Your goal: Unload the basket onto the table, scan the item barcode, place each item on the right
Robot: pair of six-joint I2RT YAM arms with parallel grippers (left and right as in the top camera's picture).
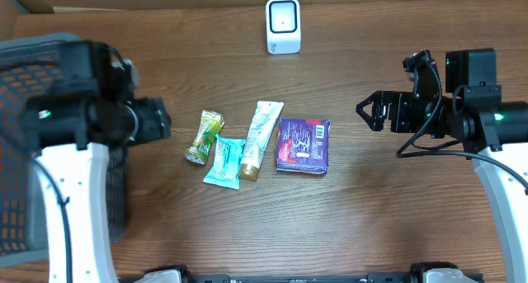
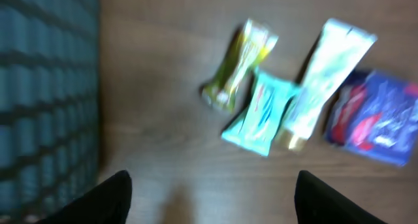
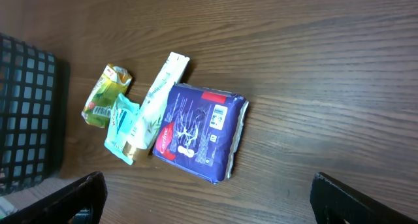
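While the left jaws and right jaws both gape open and empty, the green snack [image 1: 204, 136], teal packet [image 1: 224, 162], tube [image 1: 261, 139] and purple pack [image 1: 303, 144] lie huddled mid-counter [image 1: 396, 217], well short of the scanner [image 1: 283, 25], so a careless grab could drag a touching neighbour along.

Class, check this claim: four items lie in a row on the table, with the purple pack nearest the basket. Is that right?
No: the purple pack lies farthest from the basket; the green packet is nearest. The overhead view shows it.
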